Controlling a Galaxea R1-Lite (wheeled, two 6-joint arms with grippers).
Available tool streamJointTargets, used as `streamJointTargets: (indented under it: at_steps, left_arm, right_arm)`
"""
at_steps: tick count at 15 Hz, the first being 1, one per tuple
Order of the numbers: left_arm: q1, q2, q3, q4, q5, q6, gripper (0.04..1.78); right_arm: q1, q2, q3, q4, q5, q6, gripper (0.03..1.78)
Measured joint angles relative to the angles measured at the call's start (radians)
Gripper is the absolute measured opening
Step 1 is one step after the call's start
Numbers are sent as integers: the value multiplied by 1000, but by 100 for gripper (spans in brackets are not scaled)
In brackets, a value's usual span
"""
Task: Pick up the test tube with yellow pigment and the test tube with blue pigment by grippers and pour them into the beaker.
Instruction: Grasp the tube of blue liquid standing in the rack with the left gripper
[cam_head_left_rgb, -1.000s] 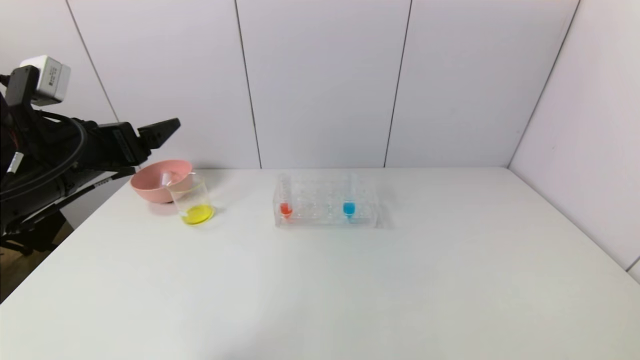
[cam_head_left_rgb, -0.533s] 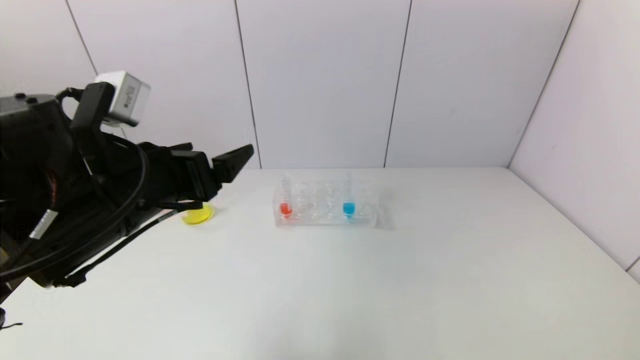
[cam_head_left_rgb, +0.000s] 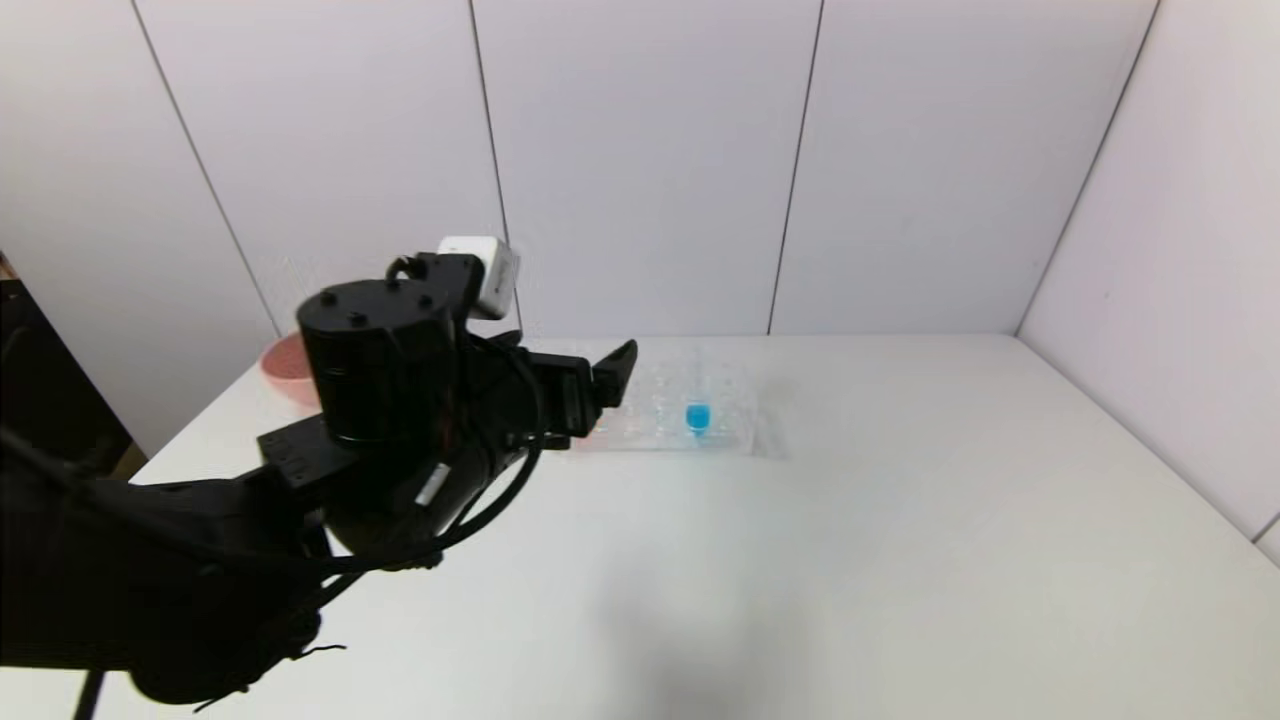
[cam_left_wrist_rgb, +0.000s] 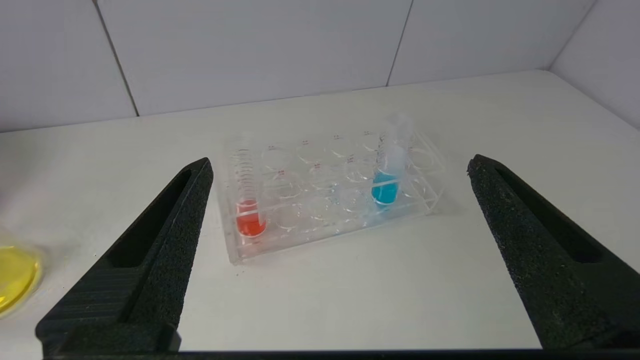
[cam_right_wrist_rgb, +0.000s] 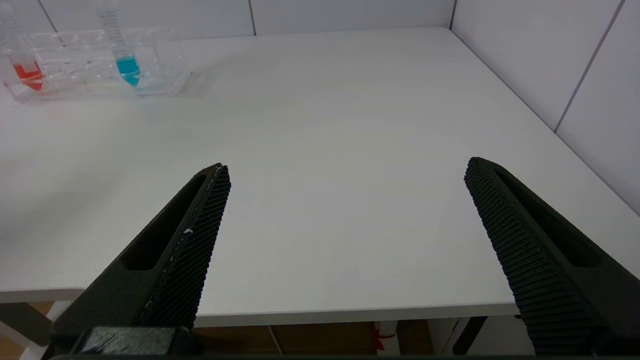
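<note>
Reaching over the worktop (cam_head_left_rgb: 900, 520), left pincer (cam_left_wrist_rgb: 340, 200) gaping wide before the rack (cam_left_wrist_rgb: 425, 197). Blue tube (cam_left_wrist_rgb: 389, 172) upright there. Looks like blue's turn; next, straddle it and squeeze. Right pincer (cam_right_wrist_rgb: 345, 210) idles wide apart.

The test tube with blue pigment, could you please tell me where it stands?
The test tube with blue pigment stands upright in the clear rack, toward its right end, apart from the red-tinted tube at the left end.

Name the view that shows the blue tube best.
Left wrist view: the blue tube stands unblocked in the rack, seen whole. The right wrist view shows it farther off, top cropped; the head view shows mainly its blue liquid.
</note>
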Motion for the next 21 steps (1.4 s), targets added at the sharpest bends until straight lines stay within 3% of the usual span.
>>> streamJointTargets:
  at_steps: [3, 9, 21]
  left_arm:
    - [-24, 157, -100, -60, -4, -3, 178]
    - [-54, 394, -325, -54, -5, -4, 178]
    - [2, 690, -689, 102, 1, -7, 178]
  right_arm:
    - [0, 0, 0, 0, 0, 0, 171]
    - [0, 0, 0, 0, 0, 0, 171]
    - [0, 0, 0, 0, 0, 0, 171]
